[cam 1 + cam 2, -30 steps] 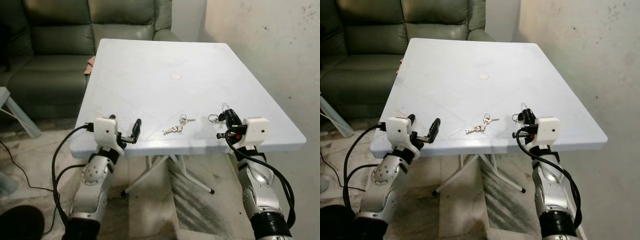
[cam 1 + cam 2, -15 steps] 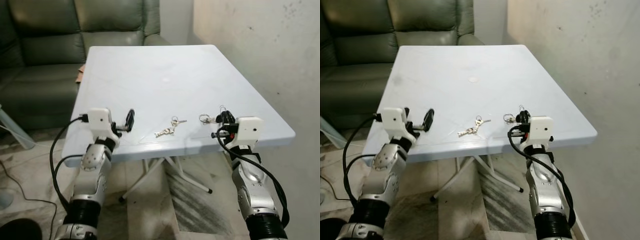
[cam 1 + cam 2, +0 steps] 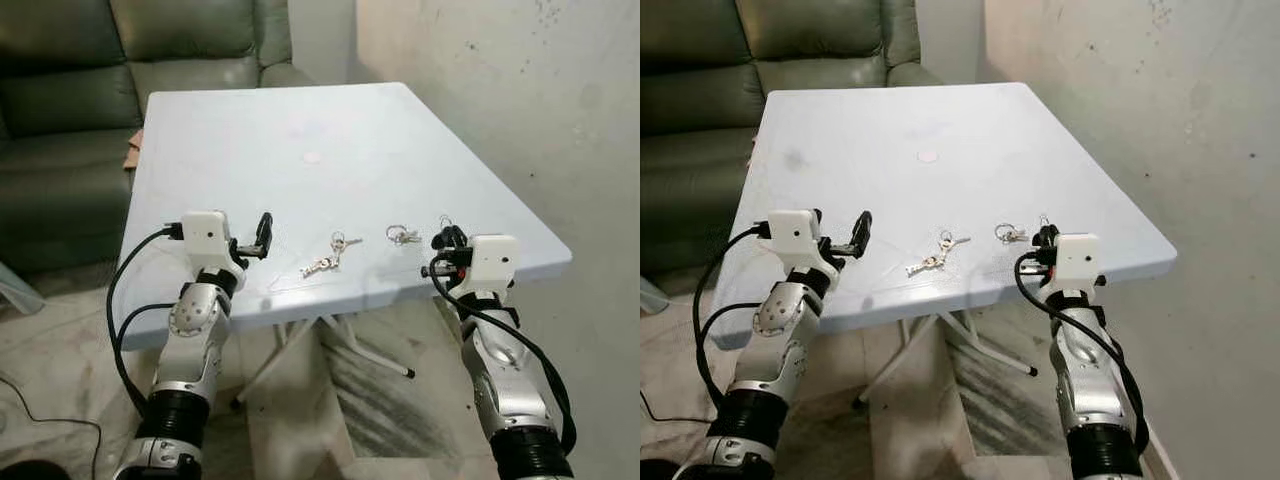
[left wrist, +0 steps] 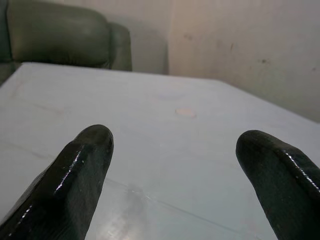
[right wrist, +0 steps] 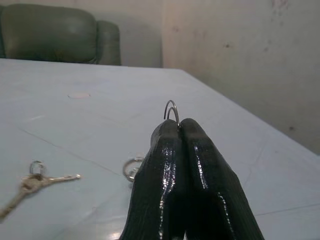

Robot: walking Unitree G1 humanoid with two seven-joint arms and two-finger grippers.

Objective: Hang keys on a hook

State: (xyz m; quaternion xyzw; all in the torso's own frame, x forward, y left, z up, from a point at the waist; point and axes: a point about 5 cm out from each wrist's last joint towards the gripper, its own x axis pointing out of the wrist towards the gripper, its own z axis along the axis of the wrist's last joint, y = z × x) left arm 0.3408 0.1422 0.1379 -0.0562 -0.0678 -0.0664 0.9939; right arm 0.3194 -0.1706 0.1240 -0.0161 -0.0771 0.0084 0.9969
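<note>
Presumably for carrying to a hook, a key ring (image 5: 172, 111) is pinched in the right claw (image 5: 179, 131); the left claw (image 4: 175, 165) is held wide above the tabletop (image 3: 300, 130).

Two head cameras look forward and down from above onto a pale table (image 3: 330, 130) (nearly the same scene, slightly offset sideways). Each wrist camera sits low, close to the tabletop, looking along its own black fingers (image 4: 75, 185) toward the sofa (image 5: 55, 35) and wall (image 4: 250, 45).
</note>
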